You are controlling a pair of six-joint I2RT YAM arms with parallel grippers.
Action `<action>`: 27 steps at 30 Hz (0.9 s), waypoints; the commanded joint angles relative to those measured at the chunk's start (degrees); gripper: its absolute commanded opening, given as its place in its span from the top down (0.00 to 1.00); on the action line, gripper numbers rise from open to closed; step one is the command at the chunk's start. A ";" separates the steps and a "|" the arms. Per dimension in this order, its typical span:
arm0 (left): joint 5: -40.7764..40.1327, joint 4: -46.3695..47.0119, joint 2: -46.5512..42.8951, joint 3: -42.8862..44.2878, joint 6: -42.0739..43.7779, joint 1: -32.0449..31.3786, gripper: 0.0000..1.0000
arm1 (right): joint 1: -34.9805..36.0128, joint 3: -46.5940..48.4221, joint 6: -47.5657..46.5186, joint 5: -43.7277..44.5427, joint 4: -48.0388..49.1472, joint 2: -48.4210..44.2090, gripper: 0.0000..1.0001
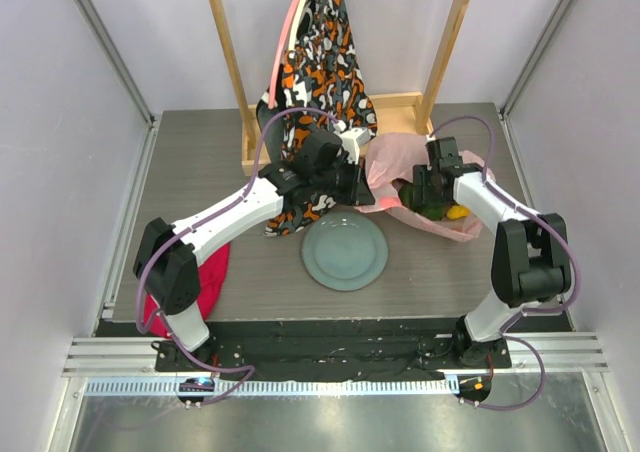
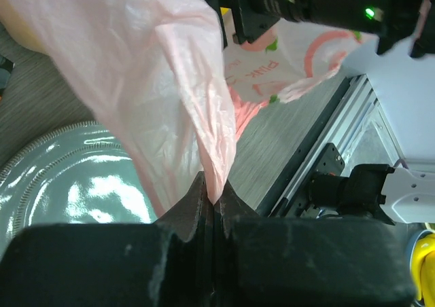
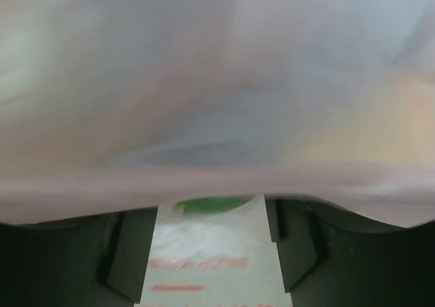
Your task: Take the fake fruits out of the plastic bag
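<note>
The pink plastic bag [image 1: 395,177] lies on the table right of centre, its mouth lifted. My left gripper [image 1: 358,184] is shut on a fold of the bag's film [image 2: 216,185] and holds it up. My right gripper [image 1: 425,200] is open and reaches into the bag's mouth. In the right wrist view a green mark printed on the bag shows between the open fingers [image 3: 299,246], with blurred bag film [image 3: 217,83] over the upper view. From above, a green fruit [image 1: 433,213] and a yellow-orange fruit [image 1: 457,212] show inside the bag. The grape bunch is hidden.
A grey-green plate [image 1: 345,252] sits in front of the bag, also in the left wrist view [image 2: 61,178]. A patterned garment [image 1: 320,62] hangs from a wooden frame [image 1: 232,72] at the back. A red cloth [image 1: 208,282] lies front left.
</note>
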 commanded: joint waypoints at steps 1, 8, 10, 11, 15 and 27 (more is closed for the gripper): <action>0.62 2.37 -0.83 0.01 -0.17 0.32 1.00 | -4.46 2.55 5.95 1.12 -1.00 4.11 0.32; 0.36 2.72 -0.13 -0.17 -0.26 0.32 1.00 | -5.87 2.37 5.51 -2.30 1.11 6.94 0.37; 0.36 2.90 0.31 0.01 -0.26 0.32 1.00 | -5.87 2.28 4.72 -4.76 1.11 6.33 0.67; 0.27 2.81 0.49 0.18 -0.34 0.32 0.99 | -5.87 2.11 4.55 -5.03 1.11 4.50 0.74; -0.17 2.11 0.93 1.58 0.97 0.32 0.88 | -5.87 3.16 2.26 -8.27 -2.03 -2.61 0.87; 1.85 -4.83 0.41 13.00 8.79 4.62 0.18 | -5.00 3.42 -8.10 -31.12 -15.67 -32.86 0.95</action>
